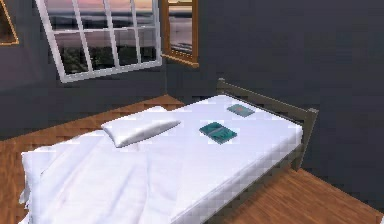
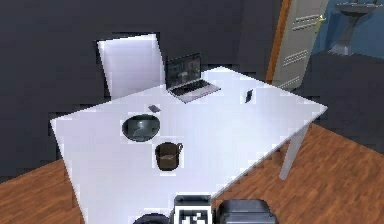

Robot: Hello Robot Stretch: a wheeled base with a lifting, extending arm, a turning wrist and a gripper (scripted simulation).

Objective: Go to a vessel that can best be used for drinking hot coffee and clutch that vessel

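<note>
A dark brown mug with a handle on its right stands near the front of a white table in the arm side view. Just behind it and to the left sits a grey bowl. At the bottom edge of that view, below the mug, a white marker square with black marks shows, with the gripper as a dark shape to its left. Its far end is cut off by the edge, so I cannot tell whether it holds anything.
On the table also lie an open laptop, a small flat phone and a small dark upright object. A white chair stands behind it. A door is at the back right. The forward view has a white bed with a pillow and two books.
</note>
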